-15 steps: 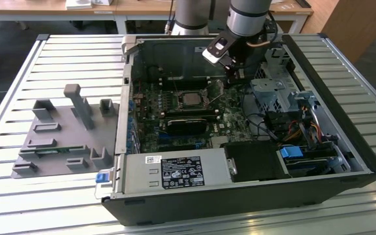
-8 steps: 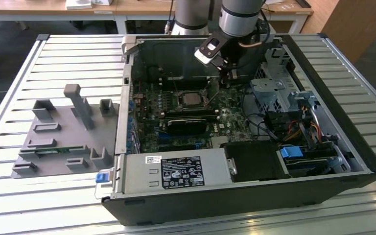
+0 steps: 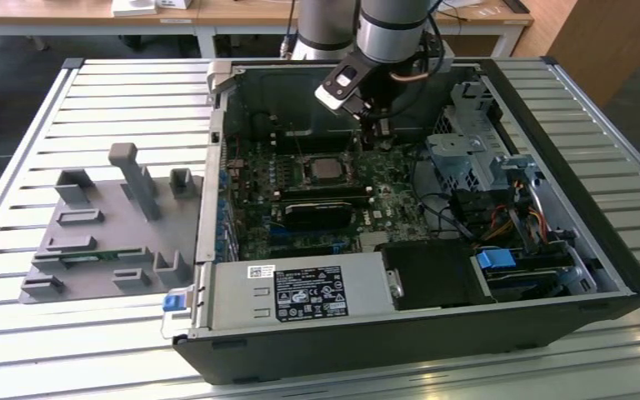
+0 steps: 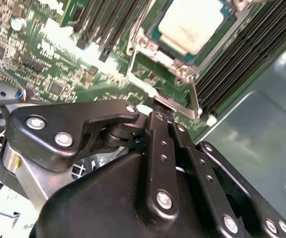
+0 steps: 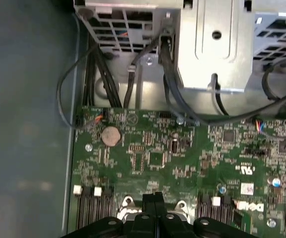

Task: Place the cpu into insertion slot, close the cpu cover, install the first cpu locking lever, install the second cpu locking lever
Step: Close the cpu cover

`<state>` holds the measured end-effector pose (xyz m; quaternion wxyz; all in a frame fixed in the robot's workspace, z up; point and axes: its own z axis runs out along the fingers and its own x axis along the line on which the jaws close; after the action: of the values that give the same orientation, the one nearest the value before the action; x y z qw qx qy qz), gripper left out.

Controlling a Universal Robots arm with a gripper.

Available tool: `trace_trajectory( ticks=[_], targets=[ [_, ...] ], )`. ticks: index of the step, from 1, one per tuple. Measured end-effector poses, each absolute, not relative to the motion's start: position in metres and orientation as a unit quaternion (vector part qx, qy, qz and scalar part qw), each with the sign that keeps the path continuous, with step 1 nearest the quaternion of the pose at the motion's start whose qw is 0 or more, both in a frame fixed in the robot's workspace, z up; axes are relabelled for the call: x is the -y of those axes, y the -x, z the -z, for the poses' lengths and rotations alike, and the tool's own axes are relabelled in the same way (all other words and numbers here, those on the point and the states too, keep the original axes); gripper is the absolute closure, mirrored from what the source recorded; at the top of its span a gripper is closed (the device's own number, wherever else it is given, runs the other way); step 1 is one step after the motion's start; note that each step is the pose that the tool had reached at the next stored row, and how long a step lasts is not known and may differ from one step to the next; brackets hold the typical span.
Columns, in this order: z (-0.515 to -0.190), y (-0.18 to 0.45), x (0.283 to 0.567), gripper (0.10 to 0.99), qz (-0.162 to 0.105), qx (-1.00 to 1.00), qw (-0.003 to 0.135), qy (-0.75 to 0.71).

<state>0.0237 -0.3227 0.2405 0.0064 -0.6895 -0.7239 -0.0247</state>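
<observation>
In the exterior view we see the gripper (image 3: 380, 140) lowered into the open computer case (image 3: 432, 337). In both wrist views its jaws are pressed together with no gap. The cpu (image 3: 322, 169) sits in the insertion slot (image 4: 157, 38), near the jaws at about eight o'clock from them. The cpu cover (image 4: 158, 55) stands open beside it.

Slatted metal table (image 3: 31, 108) with an open computer case (image 3: 409, 340) beside a grey fixture plate (image 3: 114, 242).
</observation>
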Motion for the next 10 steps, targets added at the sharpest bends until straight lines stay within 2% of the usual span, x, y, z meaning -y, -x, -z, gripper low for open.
trace_trajectory(
  ticks=[10],
  targets=[
    [-0.240, -0.007, 0.323, 0.980, 0.025, 0.724, 0.006, 0.689]
  ],
)
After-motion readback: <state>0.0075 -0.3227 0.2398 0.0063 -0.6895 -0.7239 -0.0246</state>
